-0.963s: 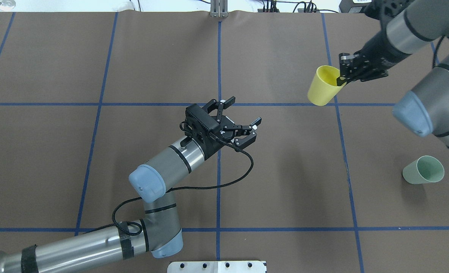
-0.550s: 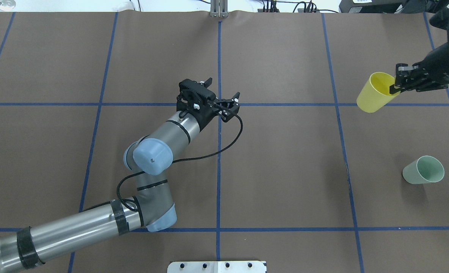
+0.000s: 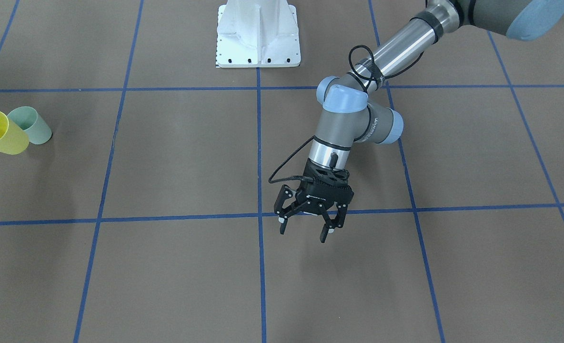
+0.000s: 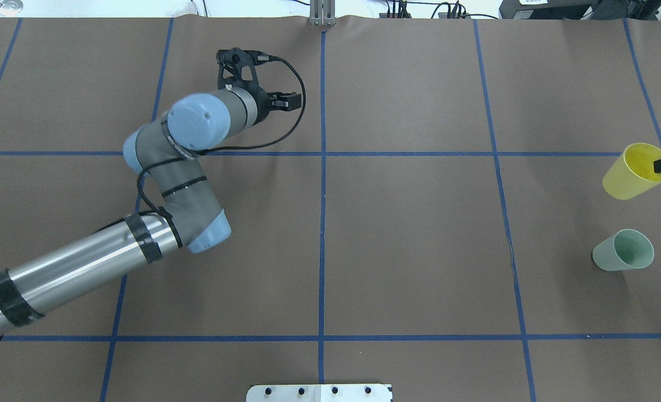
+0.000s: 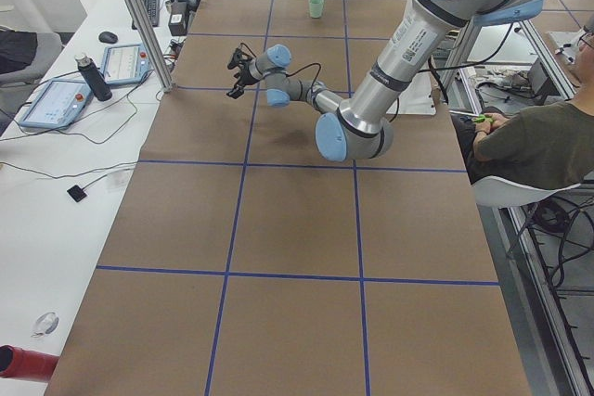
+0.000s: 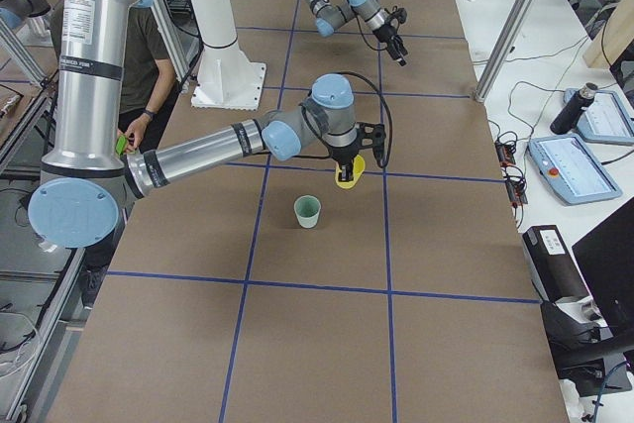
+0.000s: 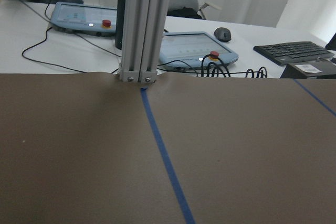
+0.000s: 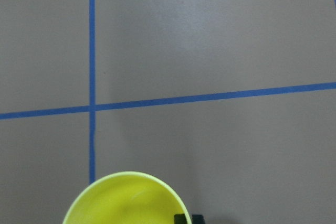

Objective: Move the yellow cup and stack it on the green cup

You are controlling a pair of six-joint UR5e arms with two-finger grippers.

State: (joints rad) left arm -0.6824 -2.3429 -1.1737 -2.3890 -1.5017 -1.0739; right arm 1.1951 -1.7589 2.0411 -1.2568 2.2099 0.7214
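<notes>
So the right jaws are pinching the yellow cup (image 4: pixel 631 176) by its rim, one side dipping inside. The cup is hanging tilted below them, probably clear of the tabletop (image 4: pixel 408 234), hard to tell though. The green cup (image 4: pixel 615 255) is sitting upright near those jaws on the robot's side, not touching. The left jaws are hanging wide open, gripping nothing.

Six cameras, one tabletop (image 4: pixel 420 251)
Two looked steeply down from opposite sides, two along its ends — wrist cameras sat close; all four shared the yellow cup (image 4: pixel 632 173).
</notes>
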